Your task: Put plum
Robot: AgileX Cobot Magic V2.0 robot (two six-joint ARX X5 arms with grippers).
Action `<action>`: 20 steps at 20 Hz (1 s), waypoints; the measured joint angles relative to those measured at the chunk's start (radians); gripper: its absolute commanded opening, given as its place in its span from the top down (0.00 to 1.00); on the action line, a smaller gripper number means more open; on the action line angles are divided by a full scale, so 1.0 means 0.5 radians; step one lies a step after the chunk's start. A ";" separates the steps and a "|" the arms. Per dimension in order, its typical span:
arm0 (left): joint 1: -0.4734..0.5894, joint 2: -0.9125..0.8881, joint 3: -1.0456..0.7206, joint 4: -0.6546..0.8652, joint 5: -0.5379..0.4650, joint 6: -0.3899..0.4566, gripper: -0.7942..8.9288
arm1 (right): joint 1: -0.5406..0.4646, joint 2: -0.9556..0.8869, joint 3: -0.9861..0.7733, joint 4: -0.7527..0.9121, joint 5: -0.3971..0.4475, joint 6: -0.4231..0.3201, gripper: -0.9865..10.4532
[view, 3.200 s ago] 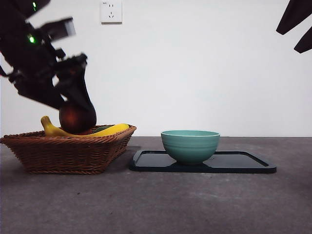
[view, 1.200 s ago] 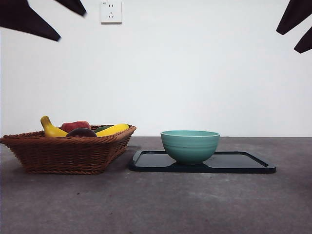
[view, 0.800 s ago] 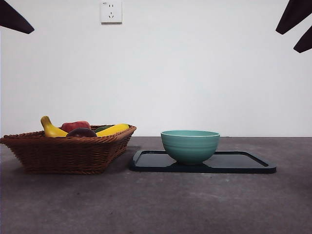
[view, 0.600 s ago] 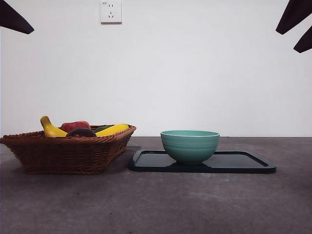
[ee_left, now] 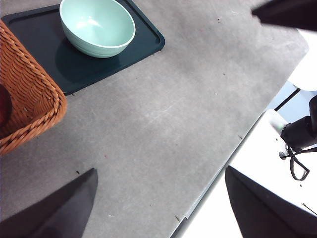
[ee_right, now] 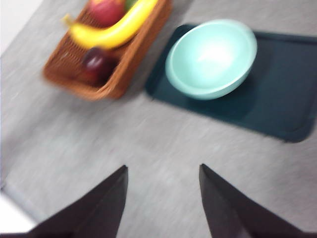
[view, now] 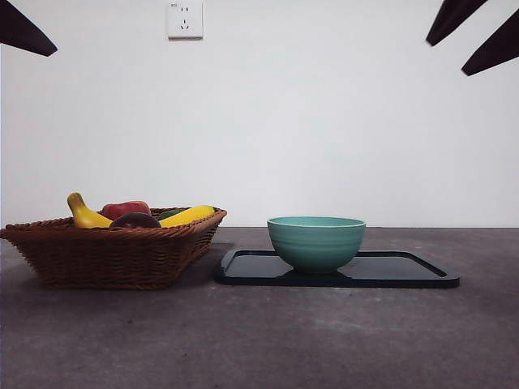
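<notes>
The left hand [ee_left: 158,208] hangs high above the bare tabletop [view: 268,332], its jaws spread wide and holding nothing; in the front view it is only a dark tip at the upper left corner. The plum [view: 135,220] lies in the basket [view: 113,255], in front of the red fruit [view: 126,209] and between the bananas [view: 190,215], and the right wrist view shows it near the basket's front wall. To the right, the green bowl [view: 316,241] stands empty on the dark tray [view: 405,271], close beside the basket but not touching it.

The right hand [ee_right: 163,198] is high at the upper right, jaws apart and empty, looking down on basket and bowl; that picture is blurred, so it is probably moving. With the plum resting in the basket, the put looks done. What remains is to bring the right hand down toward the bowl and keep the left high and well clear.
</notes>
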 measured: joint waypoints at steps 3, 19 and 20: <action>0.000 0.000 0.000 0.000 0.001 0.000 0.50 | -0.098 0.291 0.208 0.015 0.006 0.007 0.68; 0.000 0.000 0.000 0.000 0.001 0.000 0.50 | -0.217 1.721 0.911 0.203 0.068 -0.195 0.68; 0.000 0.000 0.000 0.000 0.000 0.000 0.50 | -0.214 1.764 0.911 0.228 0.068 -0.196 0.68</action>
